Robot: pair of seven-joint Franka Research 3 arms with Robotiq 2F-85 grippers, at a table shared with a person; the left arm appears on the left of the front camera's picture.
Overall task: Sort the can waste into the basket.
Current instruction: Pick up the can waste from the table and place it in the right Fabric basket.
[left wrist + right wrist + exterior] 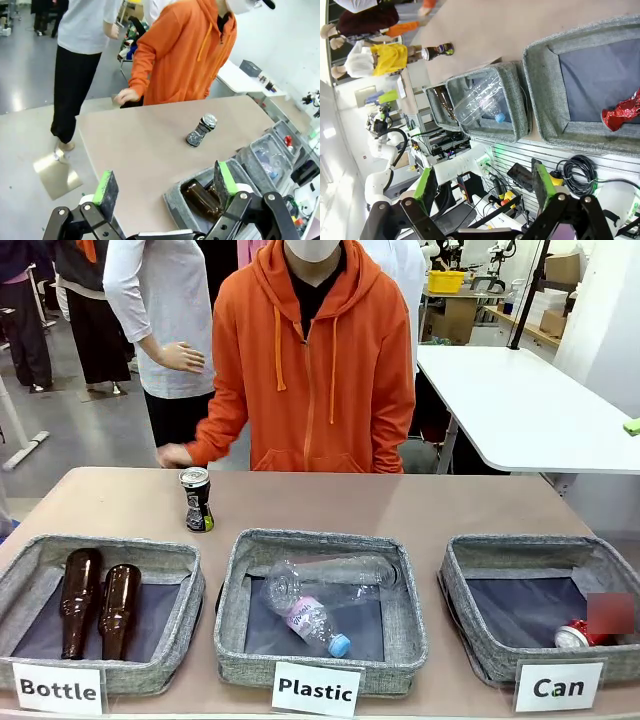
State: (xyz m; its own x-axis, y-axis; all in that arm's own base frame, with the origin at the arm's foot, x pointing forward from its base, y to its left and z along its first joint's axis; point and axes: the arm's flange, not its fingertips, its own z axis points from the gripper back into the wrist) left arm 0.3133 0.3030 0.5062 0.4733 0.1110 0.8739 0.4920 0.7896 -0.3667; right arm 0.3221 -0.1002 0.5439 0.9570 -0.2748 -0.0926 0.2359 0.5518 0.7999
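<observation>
1 of 2 cans done: crushed red can (580,633) inside the Can basket (520,543). Black-and-silver can (197,499) upright on the table (400,500), behind the Bottle basket (100,543). Left gripper (165,185), right gripper (482,184): spread wide, empty. Best taken squarely across the body, carried clear over the Plastic basket (320,537).

A black-and-silver patterned can (197,499), a shiny red crushed can (581,633), a grey woven basket (520,552), brown bottles (80,595), a beige desk (400,505).

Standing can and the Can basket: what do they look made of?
The standing can looks like thin metal: glossy black-and-silver print, bright silver top. The Can basket looks like grey woven fabric, with soft-looking walls and a darker, smoother bottom.
</observation>
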